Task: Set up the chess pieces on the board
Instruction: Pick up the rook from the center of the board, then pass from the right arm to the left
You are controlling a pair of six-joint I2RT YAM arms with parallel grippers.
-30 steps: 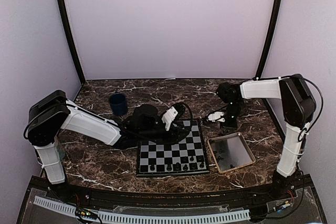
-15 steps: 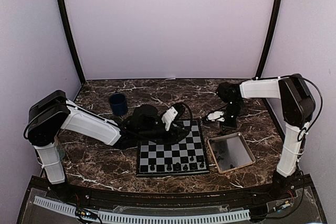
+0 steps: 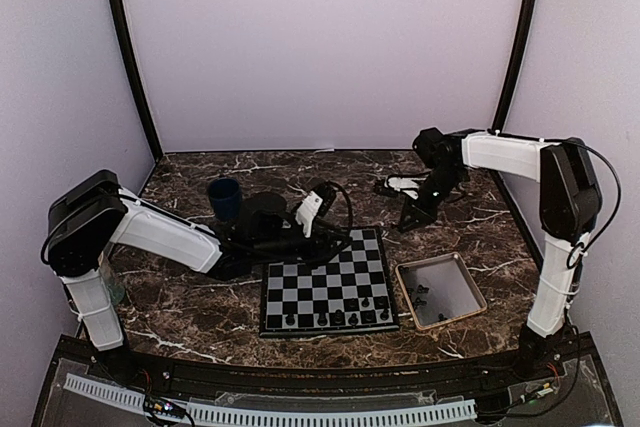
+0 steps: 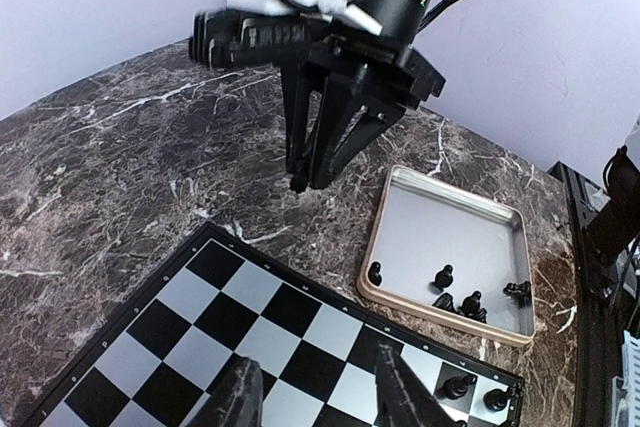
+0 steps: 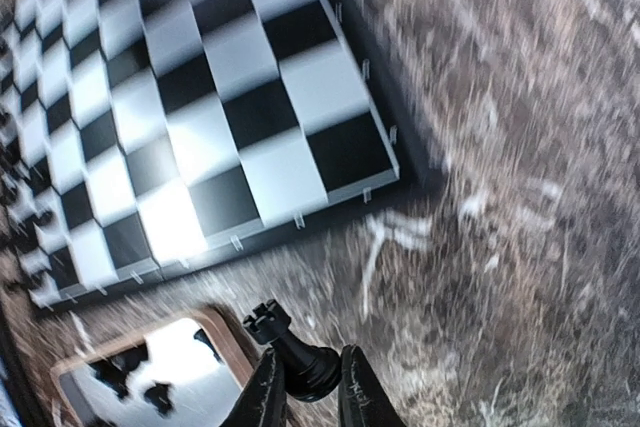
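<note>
The board (image 3: 325, 287) lies flat in the middle, with several black chess pieces (image 3: 335, 317) along its near row. More pieces (image 3: 420, 295) lie in the tan-rimmed tray (image 3: 427, 261) to its right. My right gripper (image 5: 308, 372) is shut on a black rook (image 5: 290, 347), its crown sticking out past the fingertips. It hangs above the marble behind the tray (image 5: 228, 339), near the board's (image 5: 200, 97) far right corner, as the right gripper (image 3: 405, 223) shows from above. My left gripper (image 4: 318, 387) is open over the board's (image 4: 250, 317) far squares, nothing between its fingers.
A dark blue cup (image 3: 225, 197) stands on the marble behind the left arm. In the left wrist view the right arm's fingers (image 4: 298, 179) point down beyond the board, with the tray (image 4: 440, 319) and its loose pieces (image 4: 445, 297) to the right.
The right arm has lifted from beside the tray and swung back and up, its jaws closing on the rook. The left gripper has drawn slightly left and back.
</note>
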